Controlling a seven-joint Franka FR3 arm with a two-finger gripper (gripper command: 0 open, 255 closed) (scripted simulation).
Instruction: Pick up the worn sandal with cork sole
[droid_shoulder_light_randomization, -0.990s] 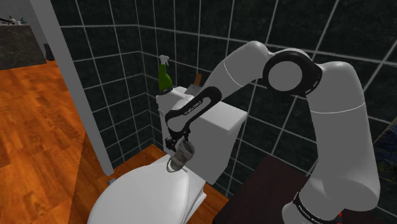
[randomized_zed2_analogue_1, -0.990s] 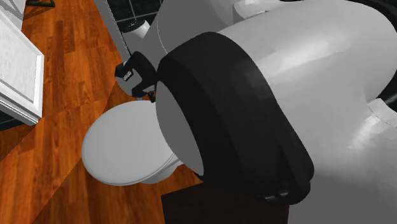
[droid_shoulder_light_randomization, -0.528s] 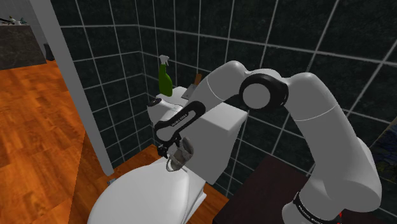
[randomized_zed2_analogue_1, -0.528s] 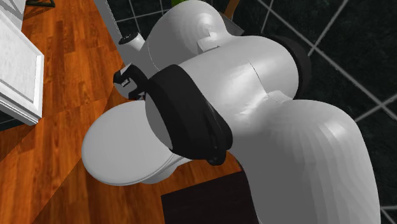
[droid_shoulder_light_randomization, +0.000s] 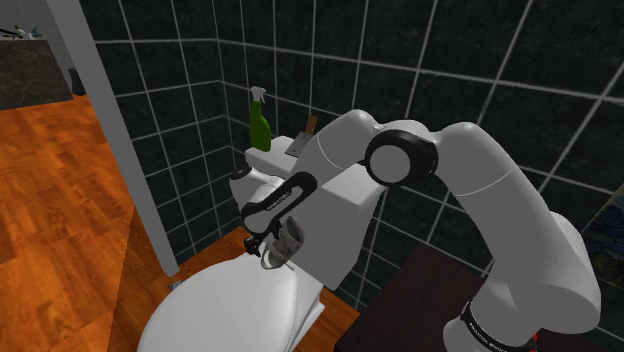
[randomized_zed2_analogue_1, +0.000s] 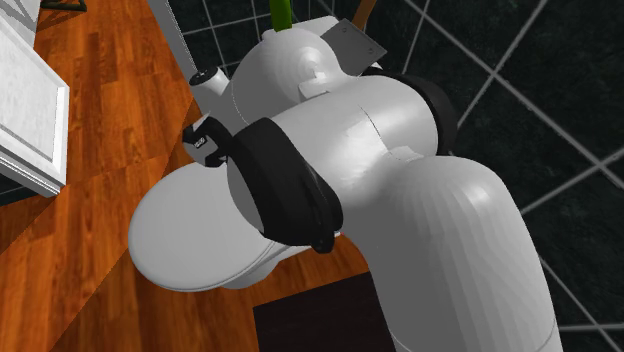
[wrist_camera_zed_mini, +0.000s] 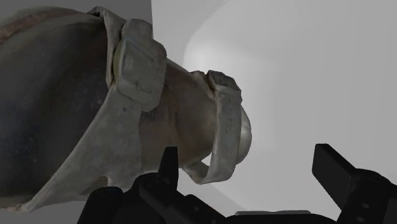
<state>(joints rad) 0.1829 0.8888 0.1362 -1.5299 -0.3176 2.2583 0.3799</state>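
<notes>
Fingers (wrist_camera_zed_mini: 337, 175) of the gripper (wrist_camera_zed_mini: 245, 154) stand apart with nothing clamped between them. In the wrist view the sandal (wrist_camera_zed_mini: 127, 121) lies close in front, mostly to the outer side of one finger. A loose strap end hangs just beside that fingertip. Whether the strap touches the finger cannot be told.

Handling, as a judgement: the sandal is probably light. The sole should be fairly stiff. The pale, worn straps are soft and will flex or slip under load. The rough, scuffed surface should give good friction. Grip across the sole's edges, near the middle strap, not on the loose strap loop.

The shoulder view places the sandal at the rear of the toilet lid (droid_shoulder_light_randomization: 225, 310), tipped up on end just in front of the tank (droid_shoulder_light_randomization: 345, 215). Whether it leans on the tank cannot be told. A green spray bottle (droid_shoulder_light_randomization: 260, 122) stands on the tank, and the dark tiled wall (droid_shoulder_light_randomization: 480, 50) lies behind.

The wrist view gives the strap detail and finger spacing. The shoulder view gives the sandal's support and tilt. In the second exterior view the arm (randomized_zed2_analogue_1: 400, 200) covers the contact area, while the lid's front outline and the wood floor (randomized_zed2_analogue_1: 100, 120) are plain.
</notes>
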